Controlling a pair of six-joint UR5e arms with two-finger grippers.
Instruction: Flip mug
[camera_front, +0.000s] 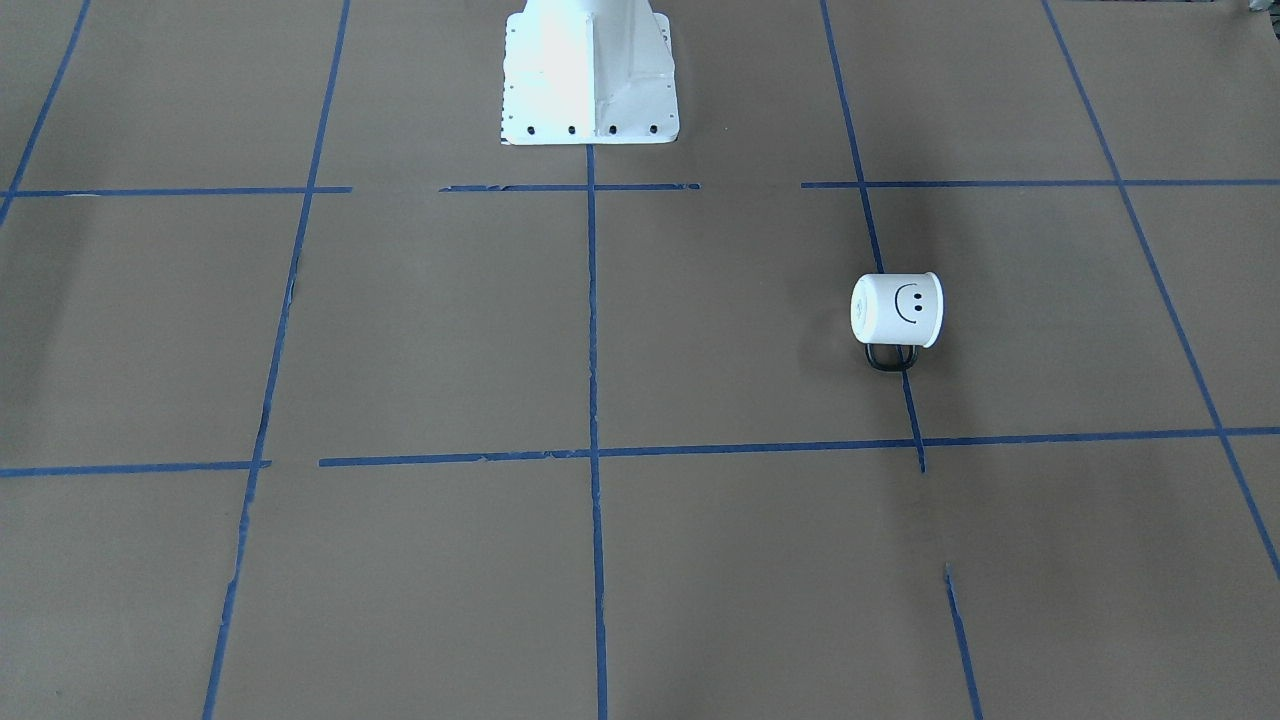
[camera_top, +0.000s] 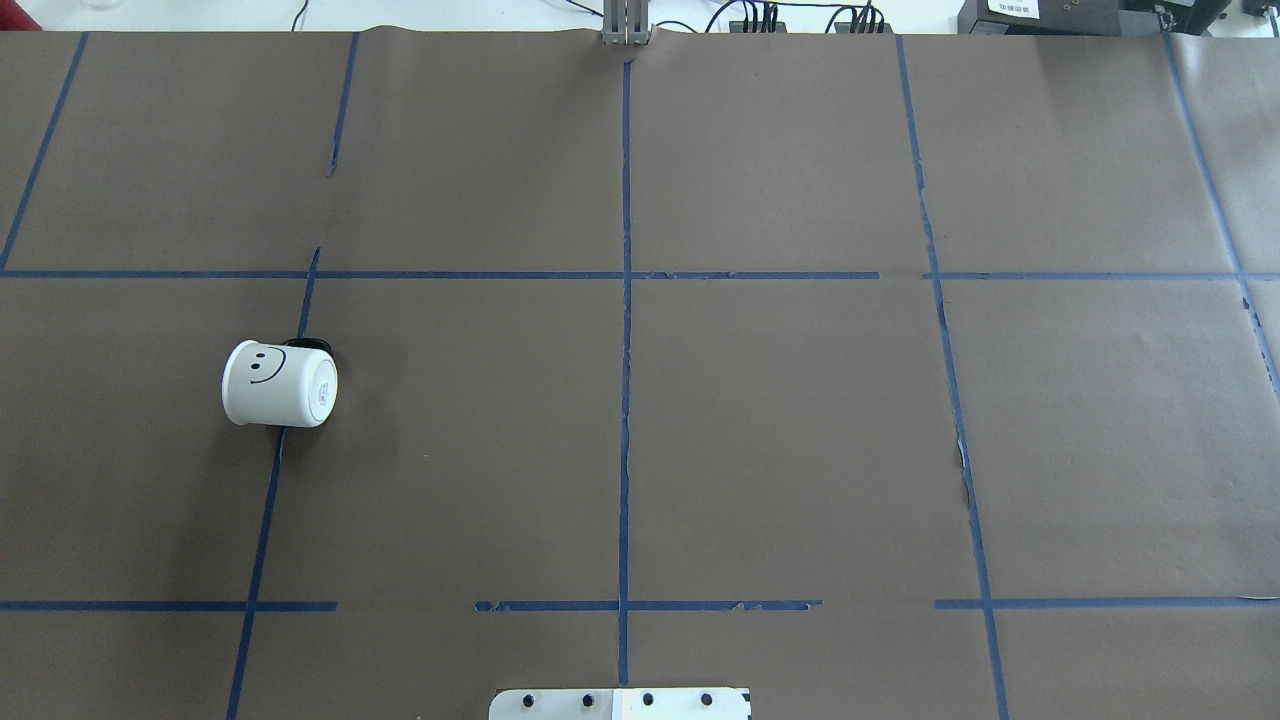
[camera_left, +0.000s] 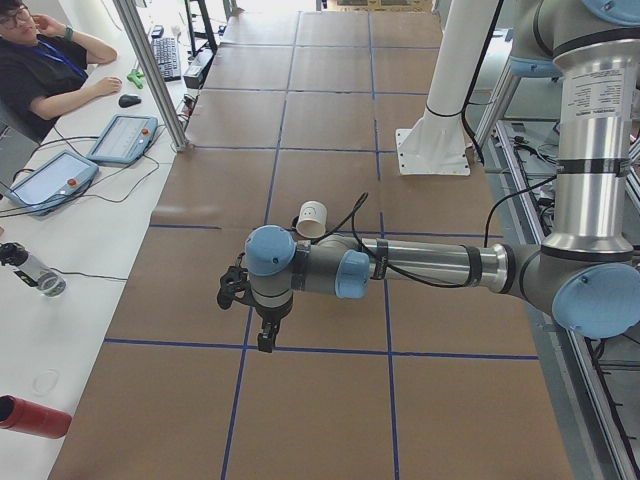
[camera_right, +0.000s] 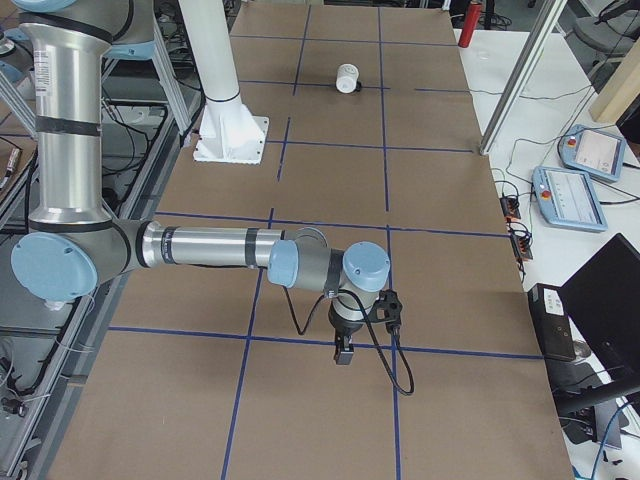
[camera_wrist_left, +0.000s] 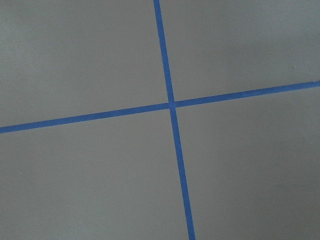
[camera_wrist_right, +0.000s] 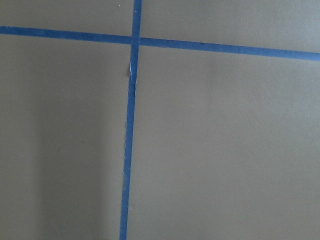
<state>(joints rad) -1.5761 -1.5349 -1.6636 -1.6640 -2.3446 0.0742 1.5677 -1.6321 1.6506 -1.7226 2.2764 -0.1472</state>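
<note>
The white mug (camera_front: 897, 310) with a black smiley face lies on its side on the brown paper, on my left half of the table. Its base faces the table's middle, and its black handle (camera_front: 890, 360) points away from the robot base. It also shows in the overhead view (camera_top: 278, 384), just behind my left arm in the left side view (camera_left: 312, 218) and in the right side view (camera_right: 347, 78). My left gripper (camera_left: 262, 340) hangs above the paper, well short of the mug; I cannot tell whether it is open. My right gripper (camera_right: 343, 352) hangs far from the mug; I cannot tell its state either. Both wrist views show only paper and blue tape.
The white robot pedestal (camera_front: 588, 75) stands at the table's robot-side edge. Blue tape lines (camera_top: 625, 350) grid the paper. An operator (camera_left: 40, 70) sits at a side desk with tablets (camera_left: 120, 138). A red bottle (camera_left: 35, 415) lies there. Teach pendants (camera_right: 580, 195) lie beside the other end.
</note>
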